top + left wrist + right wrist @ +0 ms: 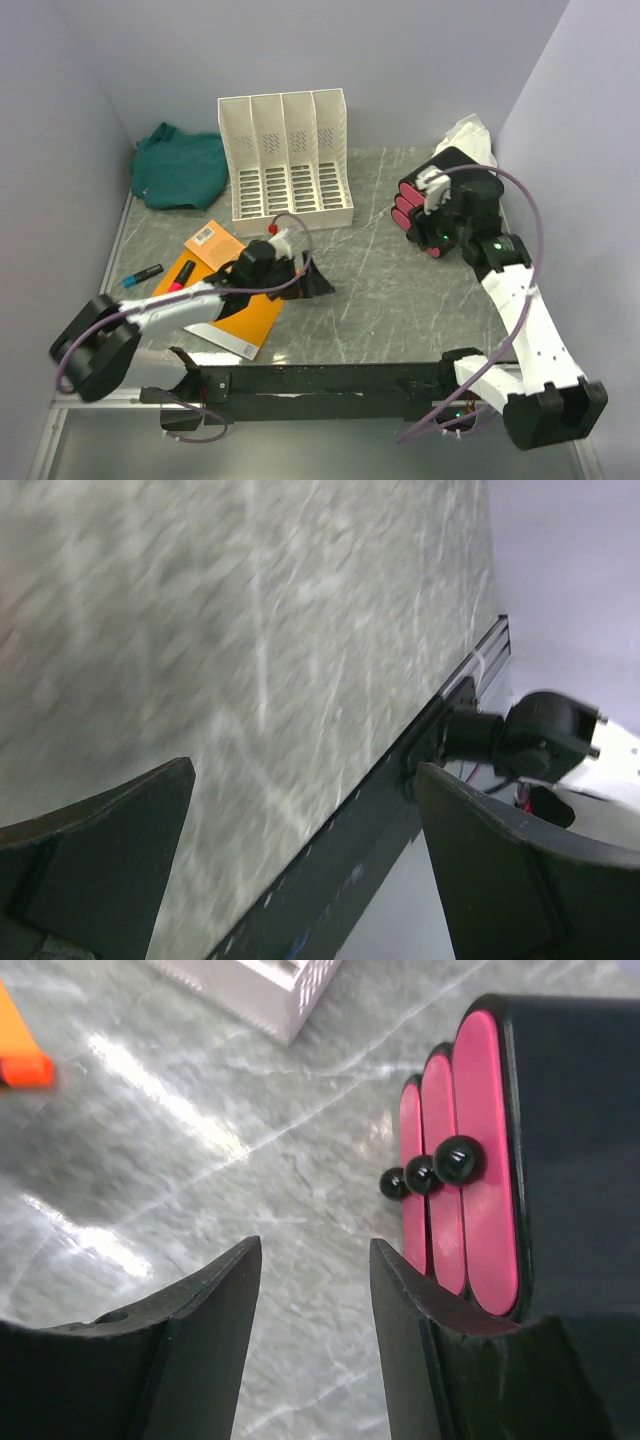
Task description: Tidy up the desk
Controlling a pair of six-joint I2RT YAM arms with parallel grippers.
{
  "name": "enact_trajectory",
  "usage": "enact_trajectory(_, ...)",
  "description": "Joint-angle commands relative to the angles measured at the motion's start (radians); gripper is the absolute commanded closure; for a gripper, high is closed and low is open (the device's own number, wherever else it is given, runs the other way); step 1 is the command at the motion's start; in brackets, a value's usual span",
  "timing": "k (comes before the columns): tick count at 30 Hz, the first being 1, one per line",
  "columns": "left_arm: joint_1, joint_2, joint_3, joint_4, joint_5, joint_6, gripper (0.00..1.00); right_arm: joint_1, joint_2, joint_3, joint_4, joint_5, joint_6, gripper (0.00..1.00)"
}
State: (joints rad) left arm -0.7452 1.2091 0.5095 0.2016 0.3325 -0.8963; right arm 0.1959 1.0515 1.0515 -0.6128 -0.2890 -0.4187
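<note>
The desk (400, 290), a dark grey-green stone-look top with thin white veins, fills the middle of the overhead view and is walled by pale lavender panels. At the upper right of that view the right gripper (315, 1250) is held high beside a black drawer box with three pink fronts and small round black knobs (480, 1160). Its fingers stand partly apart with only bare stone between them, so it grips nothing. I cannot tell if either finger touches the box's side.

The left gripper (315, 280) is spread wide and empty near the middle, by the edge of a flat orange notebook (255, 310). A blue marker (140, 275) lies at the far left. At the top centre stands a white four-slot perforated file rack (288, 160), with a crumpled green cloth (180, 168) to its left.

To my eye the work in hand concerns the drawer box, and most of the tidying remains. If the box is to be moved, I would spread the fingers wider and take it across its black case, not by a knob, which could pull a drawer out. Keeping it level would stop the drawers sliding. It should be set down square to the desk edge. The left arm is best held off the notebook meanwhile.
</note>
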Motion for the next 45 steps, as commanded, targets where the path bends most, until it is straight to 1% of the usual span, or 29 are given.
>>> enact_trajectory(1, -0.037, 0.163, 0.177, 0.147, -0.009, 0.054, 0.01, -0.150, -0.088, -0.057, 0.002, -0.287, 0.057, 0.45)
enact_trajectory(2, -0.046, 0.238, 0.239, 0.162, -0.009, 0.069, 0.01, -0.183, -0.105, -0.077, 0.014, -0.353, 0.069, 0.45)
enact_trajectory(3, -0.048, 0.278, 0.271, 0.166, -0.007, 0.077, 0.01, -0.257, -0.131, -0.106, 0.033, -0.395, 0.084, 0.45)
enact_trajectory(4, -0.048, 0.317, 0.302, 0.174, 0.000, 0.080, 0.01, -0.298, -0.140, -0.122, 0.038, -0.451, 0.092, 0.45)
enact_trajectory(5, -0.049, 0.395, 0.363, 0.191, 0.022, 0.086, 0.01, -0.329, -0.153, -0.139, 0.047, -0.501, 0.103, 0.45)
enact_trajectory(6, -0.049, 0.433, 0.395, 0.194, 0.031, 0.088, 0.01, -0.381, -0.168, -0.169, 0.065, -0.577, 0.121, 0.45)
enact_trajectory(7, -0.051, 0.470, 0.429, 0.199, 0.039, 0.094, 0.01, -0.409, -0.174, -0.183, 0.076, -0.607, 0.133, 0.45)
enact_trajectory(8, -0.052, 0.539, 0.492, 0.200, 0.051, 0.102, 0.01, -0.438, -0.183, -0.200, 0.093, -0.639, 0.149, 0.45)
enact_trajectory(9, -0.054, 0.573, 0.524, 0.194, 0.053, 0.106, 0.01, -0.475, -0.198, -0.238, 0.134, -0.715, 0.175, 0.45)
enact_trajectory(10, -0.056, 0.605, 0.555, 0.191, 0.059, 0.109, 0.01, -0.522, -0.205, -0.249, 0.143, -0.734, 0.178, 0.45)
enact_trajectory(11, -0.056, 0.665, 0.616, 0.188, 0.063, 0.120, 0.01, -0.541, -0.209, -0.252, 0.142, -0.740, 0.175, 0.45)
enact_trajectory(13, -0.057, 0.722, 0.676, 0.183, 0.077, 0.125, 0.02, -0.591, -0.208, -0.246, 0.133, -0.763, 0.176, 0.45)
enact_trajectory(14, -0.059, 0.777, 0.731, 0.185, 0.082, 0.129, 0.03, -0.610, -0.206, -0.251, 0.139, -0.779, 0.184, 0.45)
enact_trajectory(16, -0.063, 0.829, 0.790, 0.187, 0.102, 0.132, 0.04, -0.648, -0.200, -0.251, 0.137, -0.809, 0.193, 0.45)
enact_trajectory(17, -0.069, 0.884, 0.851, 0.185, 0.109, 0.134, 0.06, -0.671, -0.200, -0.251, 0.133, -0.817, 0.190, 0.45)
enact_trajectory(19, -0.072, 0.938, 0.914, 0.173, 0.125, 0.135, 0.08, -0.690, -0.200, -0.251, 0.127, -0.837, 0.193, 0.45)
enact_trajectory(20, -0.075, 0.989, 0.970, 0.173, 0.129, 0.134, 0.09, -0.699, -0.203, -0.252, 0.125, -0.840, 0.192, 0.45)
enact_trajectory(22, -0.077, 1.036, 1.026, 0.157, 0.123, 0.132, 0.10, -0.705, -0.214, -0.255, 0.128, -0.845, 0.192, 0.45)
enact_trajectory(23, -0.077, 1.079, 1.078, 0.153, 0.120, 0.132, 0.12, -0.708, -0.216, -0.258, 0.131, -0.842, 0.193, 0.45)
enact_trajectory(26, -0.077, 1.151, 1.167, 0.134, 0.102, 0.128, 0.15, -0.717, -0.219, -0.258, 0.125, -0.851, 0.190, 0.45)
enact_trajectory(29, -0.077, 1.202, 1.225, 0.143, 0.077, 0.108, 0.19, -0.727, -0.211, -0.258, 0.125, -0.858, 0.189, 0.45)
enact_trajectory(35, -0.077, 1.267, 1.293, 0.171, 0.020, 0.097, 0.30, -0.745, -0.203, -0.266, 0.127, -0.883, 0.184, 0.45)
enact_trajectory(38, -0.077, 1.294, 1.325, 0.168, -0.010, 0.097, 0.33, -0.757, -0.196, -0.269, 0.130, -0.894, 0.181, 0.45)
enact_trajectory(45, -0.080, 1.336, 1.373, 0.171, -0.016, 0.105, 0.37, -0.786, -0.182, -0.275, 0.136, -0.904, 0.176, 0.45)
